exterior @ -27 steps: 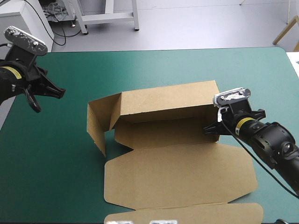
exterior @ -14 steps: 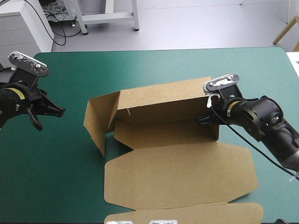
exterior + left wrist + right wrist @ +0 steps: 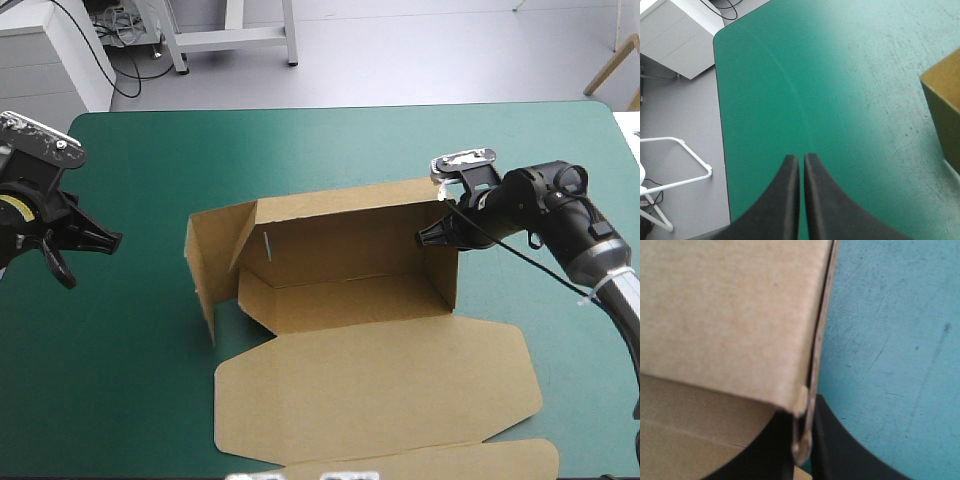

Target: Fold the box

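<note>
While the box (image 3: pixel 350 300) sits at the centre of the frame on the teal-green counter (image 3: pixel 120 380), its back wall and right end wall stand upright. Its left end flap splays outward and its lid lies flat toward the bottom edge. The right claw (image 3: pixel 428 237) is pinched on the upper corner of the right end wall, with board between its black fingers. The left claw (image 3: pixel 110 240), at middle left, is all but closed on nothing, over bare cover and well apart from the box.

Beyond the far edge of the table (image 3: pixel 330 135), smooth grey floor (image 3: pixel 420 55). Off its far left corner, a white cabinet (image 3: pixel 45 50), black cables (image 3: pixel 122 35) alongside. Toward the middle of that edge, a white metal frame (image 3: pixel 235 35). Past the far right corner, pale wooden legs (image 3: pixel 612 62).
</note>
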You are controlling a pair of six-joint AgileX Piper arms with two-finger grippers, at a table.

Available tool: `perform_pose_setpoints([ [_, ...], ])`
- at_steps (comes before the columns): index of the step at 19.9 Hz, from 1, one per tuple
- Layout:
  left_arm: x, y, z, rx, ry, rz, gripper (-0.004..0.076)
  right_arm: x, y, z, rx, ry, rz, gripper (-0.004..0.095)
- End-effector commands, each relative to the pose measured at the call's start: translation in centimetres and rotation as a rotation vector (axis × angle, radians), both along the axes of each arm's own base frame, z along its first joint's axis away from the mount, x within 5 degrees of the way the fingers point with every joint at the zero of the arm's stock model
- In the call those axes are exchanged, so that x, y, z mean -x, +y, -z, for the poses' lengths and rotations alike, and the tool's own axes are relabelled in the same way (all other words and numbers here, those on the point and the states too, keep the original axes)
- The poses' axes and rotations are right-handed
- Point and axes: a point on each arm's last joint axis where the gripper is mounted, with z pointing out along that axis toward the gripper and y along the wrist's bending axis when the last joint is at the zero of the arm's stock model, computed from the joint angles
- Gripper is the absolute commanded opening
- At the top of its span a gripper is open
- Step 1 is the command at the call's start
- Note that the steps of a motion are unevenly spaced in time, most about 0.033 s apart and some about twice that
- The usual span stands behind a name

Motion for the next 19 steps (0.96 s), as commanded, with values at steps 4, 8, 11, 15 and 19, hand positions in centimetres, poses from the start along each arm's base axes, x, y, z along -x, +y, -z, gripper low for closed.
perform_pose_setpoints([
  [4, 0.5, 0.1, -1.5, 0.017, -0.111, 0.006, 0.0010, -4.0, -1.1, -0.8, 0.037, -0.007, 0.020, -0.0019],
  [8, 0.4, 0.1, -1.3, 0.015, -0.106, 0.005, 0.0010, -7.9, -0.1, 0.3, 0.027, 0.018, 0.006, -0.0005],
  [11, 0.4, 0.1, -1.3, 0.012, -0.107, 0.004, 0.0010, -10.0, 0.4, 1.0, 0.025, 0.017, 0.000, 0.0162],
  [15, 0.4, 0.2, -1.3, 0.006, -0.108, 0.000, 0.0010, -10.9, 0.7, -0.5, -0.005, -0.060, 0.001, 0.0570],
  [19, 0.4, 0.2, -1.4, 0.015, -0.111, -0.012, 0.0010, -9.0, 0.1, -5.1, 0.003, -0.157, -0.004, 0.0688],
])
